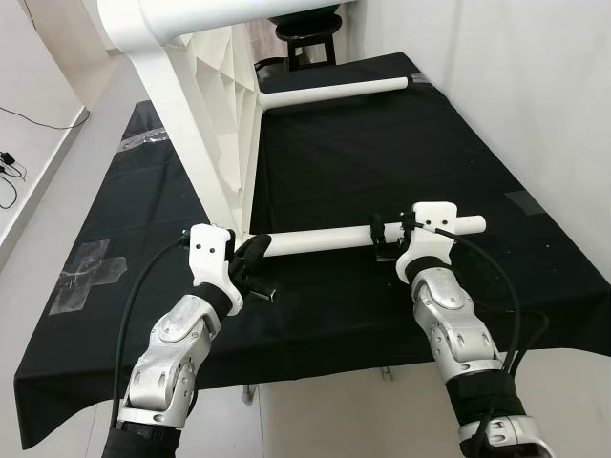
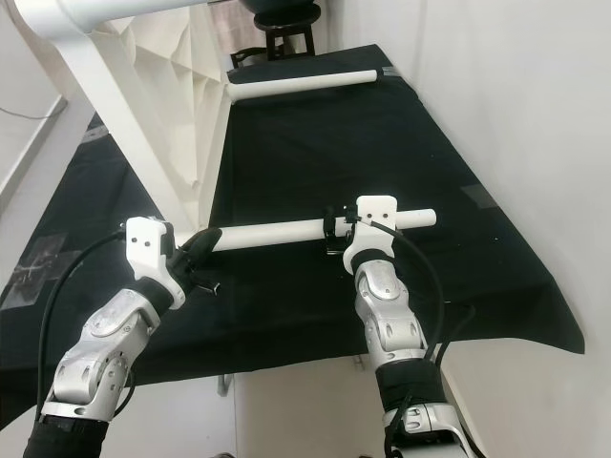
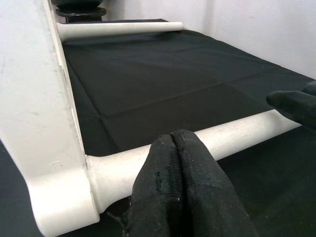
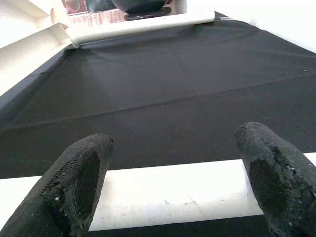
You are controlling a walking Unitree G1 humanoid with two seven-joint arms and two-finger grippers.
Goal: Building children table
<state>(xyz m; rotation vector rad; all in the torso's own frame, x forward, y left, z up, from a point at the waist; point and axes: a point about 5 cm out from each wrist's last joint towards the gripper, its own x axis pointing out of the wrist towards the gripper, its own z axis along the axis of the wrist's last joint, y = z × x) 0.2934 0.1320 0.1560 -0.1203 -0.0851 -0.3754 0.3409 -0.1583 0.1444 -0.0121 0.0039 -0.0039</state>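
Left eye view: the near leg (image 1: 325, 238) lies crosswise on the cloth (image 1: 382, 153), its long axis left to right. The left gripper (image 1: 250, 260) is at its socket end (fingers together); the right gripper (image 1: 389, 237) straddles it, wide. Farther off, the tabletop (image 1: 215, 124) stands on edge with a second leg (image 1: 334, 92).

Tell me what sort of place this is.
Likely an indoor room set up as an assembly spot: a black cloth spread over a table beside a plain white wall, with a white children's table on its side and cables along the wall.
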